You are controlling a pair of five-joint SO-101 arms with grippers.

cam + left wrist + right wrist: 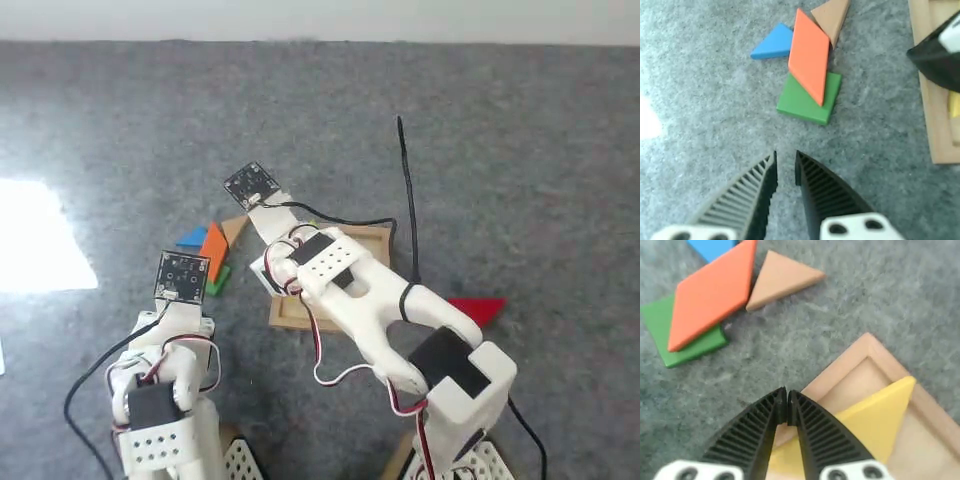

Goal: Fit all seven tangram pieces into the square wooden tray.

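The square wooden tray (pixel 290 312) lies mid-table, mostly under my right arm. A yellow triangle (pixel 880 410) rests in it, leaning on the rim (pixel 850 357). My right gripper (pixel 787 392) is shut with nothing between its tips, right over the tray's left rim. Left of the tray is a cluster: an orange parallelogram (pixel 809 55) lying partly on a green square (pixel 805 102), a blue triangle (pixel 772 44) and a tan triangle (pixel 832 15). My left gripper (pixel 785 159) hangs slightly open and empty, a short way short of the green square. A red triangle (pixel 478 308) lies right of the tray.
Grey felt covers the table. A black cable (pixel 408 200) runs from the right arm toward the back. The right arm's black fingers (pixel 935 55) show over the tray edge (pixel 940 125) in the left wrist view. A bright patch (pixel 35 240) lies far left.
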